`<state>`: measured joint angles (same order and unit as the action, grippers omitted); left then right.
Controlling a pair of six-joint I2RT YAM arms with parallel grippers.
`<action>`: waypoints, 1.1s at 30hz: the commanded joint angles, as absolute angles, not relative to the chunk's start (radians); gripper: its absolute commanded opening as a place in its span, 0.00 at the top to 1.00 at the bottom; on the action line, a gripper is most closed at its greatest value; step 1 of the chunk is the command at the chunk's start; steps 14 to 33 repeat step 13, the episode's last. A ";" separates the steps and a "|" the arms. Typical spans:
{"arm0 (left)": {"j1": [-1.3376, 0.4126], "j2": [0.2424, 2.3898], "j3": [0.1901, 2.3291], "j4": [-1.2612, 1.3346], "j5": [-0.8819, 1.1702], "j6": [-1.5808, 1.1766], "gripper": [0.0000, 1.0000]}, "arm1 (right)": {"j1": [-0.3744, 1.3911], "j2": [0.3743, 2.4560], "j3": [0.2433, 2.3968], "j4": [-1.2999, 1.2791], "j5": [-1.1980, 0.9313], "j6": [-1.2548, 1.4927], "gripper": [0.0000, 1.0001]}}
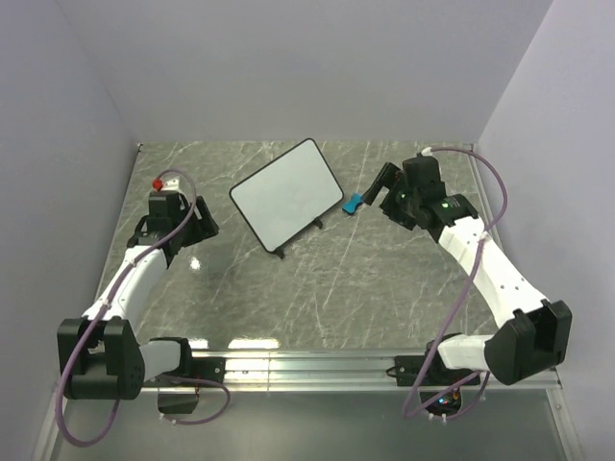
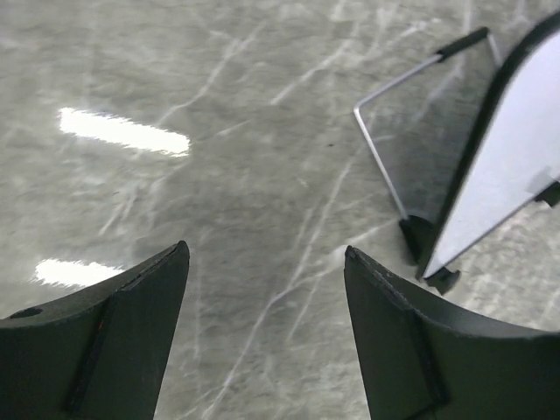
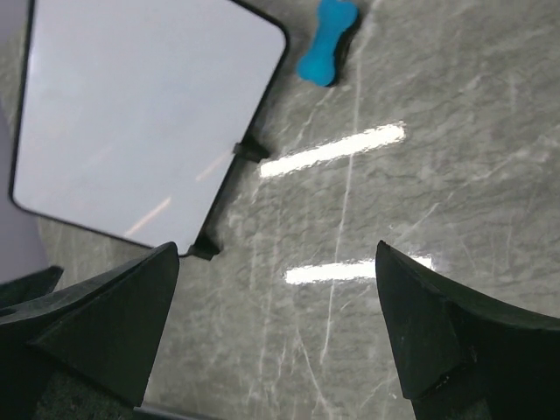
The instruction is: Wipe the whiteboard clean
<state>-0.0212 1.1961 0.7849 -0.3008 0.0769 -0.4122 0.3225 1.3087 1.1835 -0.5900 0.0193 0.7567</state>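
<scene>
The whiteboard stands tilted on its little black feet at the table's middle back, and its white face shows no marks. It also shows in the right wrist view and edge-on in the left wrist view, with its wire stand behind it. A small blue eraser lies on the table just right of the board; it shows in the right wrist view too. My right gripper is open and empty, just right of the eraser. My left gripper is open and empty, left of the board.
The grey marbled tabletop is walled by pale panels at the back and both sides. A metal rail runs along the near edge between the arm bases. Bright light reflections lie on the table surface.
</scene>
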 commanded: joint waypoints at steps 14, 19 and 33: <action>0.029 1.137 0.879 -0.376 -0.183 -0.417 0.21 | 0.322 1.218 1.224 -0.555 -0.123 0.608 0.06; 0.029 1.137 0.879 -0.376 -0.183 -0.417 0.21 | 0.322 1.218 1.224 -0.555 -0.123 0.608 0.06; 0.029 1.137 0.879 -0.376 -0.183 -0.417 0.21 | 0.322 1.218 1.224 -0.555 -0.123 0.608 0.06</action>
